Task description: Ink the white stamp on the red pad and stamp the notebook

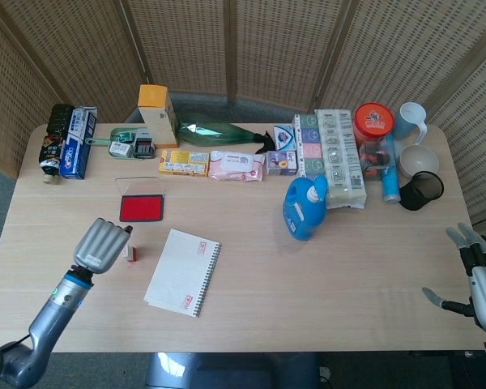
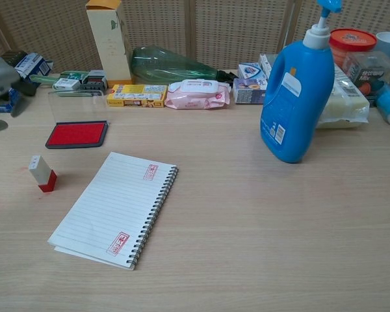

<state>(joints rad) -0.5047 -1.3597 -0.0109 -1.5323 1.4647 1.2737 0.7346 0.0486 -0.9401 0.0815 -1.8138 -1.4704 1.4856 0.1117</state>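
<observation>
The white stamp [image 2: 41, 173] with its red base stands upright on the table, left of the notebook [image 2: 117, 205]; the head view shows the stamp [image 1: 130, 252] too. The notebook [image 1: 183, 271] lies open with two red stamp marks on its page. The red pad [image 1: 142, 208] sits open behind them, also in the chest view as the red pad [image 2: 77, 134]. My left hand [image 1: 100, 245] hovers just left of the stamp, holding nothing, fingers apart. My right hand [image 1: 479, 279] hovers open at the table's right edge.
A blue detergent bottle [image 2: 296, 91] stands right of centre. Along the back run boxes, a green bottle [image 2: 172, 65], a tall yellow carton [image 1: 157, 113], wipes, a red-lidded tub [image 1: 374, 120], cups and a black cup [image 1: 421, 191].
</observation>
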